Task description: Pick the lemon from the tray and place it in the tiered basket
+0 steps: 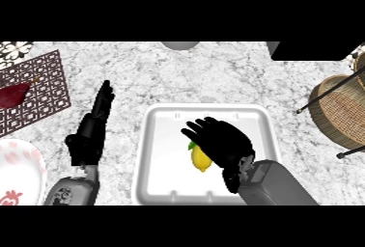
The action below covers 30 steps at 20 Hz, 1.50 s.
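A yellow lemon (200, 159) with a green leaf lies in the white tray (161, 144) at the middle of the counter. My right hand (222, 141) hovers over the tray just right of the lemon, fingers bent downward over its top, partly hiding it; the fingers do not visibly close round it. The wicker tiered basket (341, 111) with dark metal legs stands at the right edge. My left hand (92, 128) rests open left of the tray, fingers straight and pointing away.
A brown lattice mat (39, 82) with a dark red fruit (14, 94) lies at the far left. A white plate with pink pattern (18, 169) sits at the lower left. A grey round object (179, 45) and a black box (306, 50) stand at the back.
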Tool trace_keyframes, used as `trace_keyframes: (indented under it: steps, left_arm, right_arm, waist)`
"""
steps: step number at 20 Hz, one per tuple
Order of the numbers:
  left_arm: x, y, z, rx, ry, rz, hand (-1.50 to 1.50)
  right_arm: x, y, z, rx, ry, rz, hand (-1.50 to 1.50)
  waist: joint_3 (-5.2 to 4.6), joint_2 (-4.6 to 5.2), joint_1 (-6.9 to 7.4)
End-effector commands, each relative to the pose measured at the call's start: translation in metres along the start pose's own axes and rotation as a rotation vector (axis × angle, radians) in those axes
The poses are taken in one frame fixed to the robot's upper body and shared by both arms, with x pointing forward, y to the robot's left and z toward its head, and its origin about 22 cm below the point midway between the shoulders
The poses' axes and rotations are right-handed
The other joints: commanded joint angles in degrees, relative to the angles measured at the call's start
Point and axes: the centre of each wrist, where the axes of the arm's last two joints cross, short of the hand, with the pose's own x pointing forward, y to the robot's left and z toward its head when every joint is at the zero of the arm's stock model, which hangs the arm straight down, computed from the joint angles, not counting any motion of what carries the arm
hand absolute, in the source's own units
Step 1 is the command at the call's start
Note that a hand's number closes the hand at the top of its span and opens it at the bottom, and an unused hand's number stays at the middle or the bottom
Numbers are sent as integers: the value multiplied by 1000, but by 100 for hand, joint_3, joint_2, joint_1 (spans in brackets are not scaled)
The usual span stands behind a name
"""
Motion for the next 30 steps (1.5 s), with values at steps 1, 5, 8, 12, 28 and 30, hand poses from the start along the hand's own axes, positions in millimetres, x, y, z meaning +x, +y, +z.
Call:
trace_keyframes:
  steps: [1,5,8,12,28,30]
  left_arm:
    - [-1,-2,11,-15,-6,3,0]
    - [-6,11,14,0,9,-13,0]
    - [-9,-2,1,-4,18,-7,0]
    - [-13,8,7,-8,1,14,0]
    - [11,5,6,-18,15,8,0]
    - [-5,-2,4,-6,-7,7,0]
  right_arm:
    - [-4,-9,-11,-8,7,2,-150]
    - [-9,7,-11,30,22,-14,-150]
    - [-1,9,-14,13,5,-15,-150]
    - [-4,29,-40,-3,0,-34,-150]
    - [6,56,-44,-95,-13,-113,150]
    - [-10,68,-49,-149,-40,-45,150]
  waist:
    - [0,0,7]
    - [0,-2,-1]
    - [0,0,-12]
    - [0,4,16]
    - [1,-2,12]
    - [1,6,4]
